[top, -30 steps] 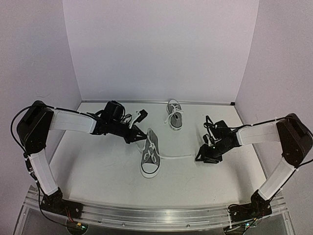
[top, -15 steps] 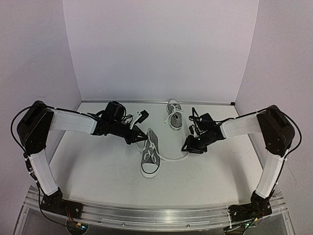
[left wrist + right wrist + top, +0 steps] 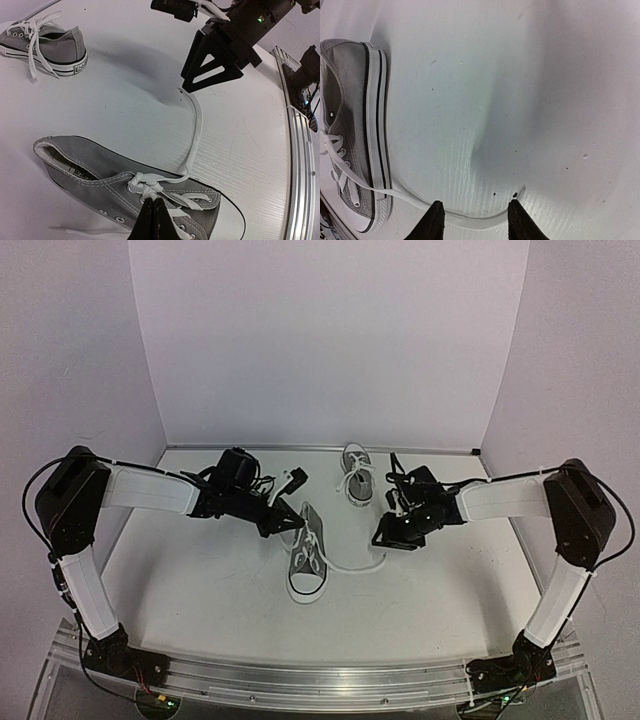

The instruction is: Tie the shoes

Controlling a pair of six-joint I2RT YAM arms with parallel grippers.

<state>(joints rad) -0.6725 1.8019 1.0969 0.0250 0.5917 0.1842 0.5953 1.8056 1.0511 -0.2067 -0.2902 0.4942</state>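
Although the grey canvas low-top sneaker with the white sole (image 3: 55,45) beyond the left claw (image 3: 152,217) bears a white heel patch (image 3: 78,65) whose print begins with "ALL", the stamp (image 3: 80,173) inside the second grey sneaker (image 3: 100,155), which lies directly under that claw, is too blurred to read. The left arm reaches forward and low, its claw clenched with the tips at the white lace crossing (image 3: 150,185); whether a strand is pinched I cannot tell. The right arm bends inward, the right claw (image 3: 476,212) released, its fingers straddling the loose lace end (image 3: 470,222) on the white tabletop (image 3: 520,75).
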